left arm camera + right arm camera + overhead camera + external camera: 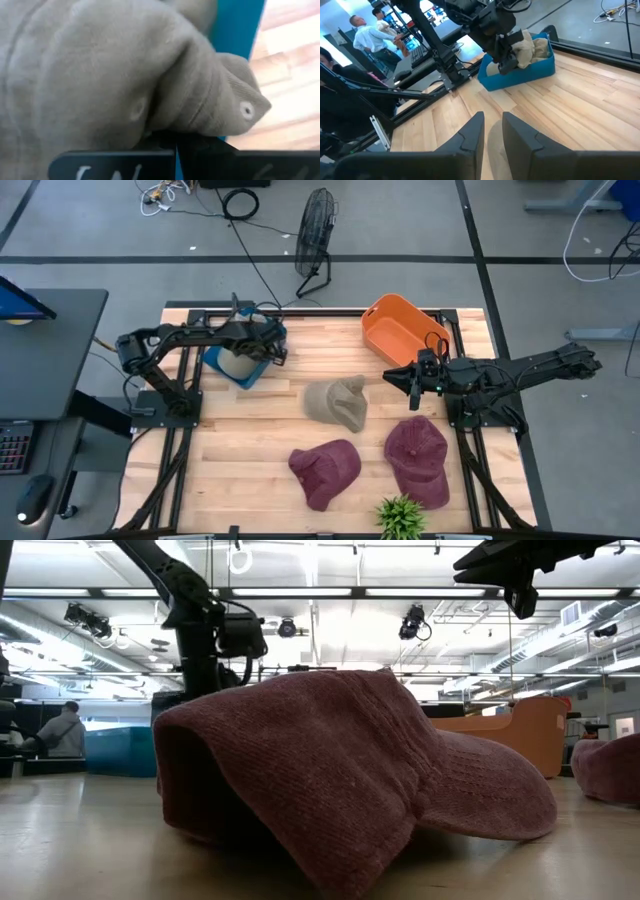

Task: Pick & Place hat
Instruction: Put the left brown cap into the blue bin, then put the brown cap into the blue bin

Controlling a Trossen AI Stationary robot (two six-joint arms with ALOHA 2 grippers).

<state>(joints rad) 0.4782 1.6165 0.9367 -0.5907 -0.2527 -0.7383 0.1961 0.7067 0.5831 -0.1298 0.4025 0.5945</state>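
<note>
A beige hat point(527, 49) sits in the blue bin point(222, 363) near the table's far left corner, and my left gripper point(508, 63) is shut on it. A second beige hat point(337, 402) lies crown-up at mid-table. Two maroon hats point(325, 470) point(418, 460) rest on the table near its front edge; the first fills the low view point(350, 760). My right gripper point(493, 131) hovers above the table just right of the second beige hat, its fingers a narrow gap apart, touching nothing. My left gripper pinches a bunched fold of the beige hat's cloth point(165, 122) between its two fingers, coming from the table's left and slanting down. The hat lies in the blue bin, bulging above its rim point(540, 70). One layer or several, I cannot tell.
An orange bin point(405, 330) stands at the far right corner, behind my right arm. A small green plant point(400, 515) sits at the near edge. Bare wood lies between the blue bin and the mid-table hat. People show in the room beyond.
</note>
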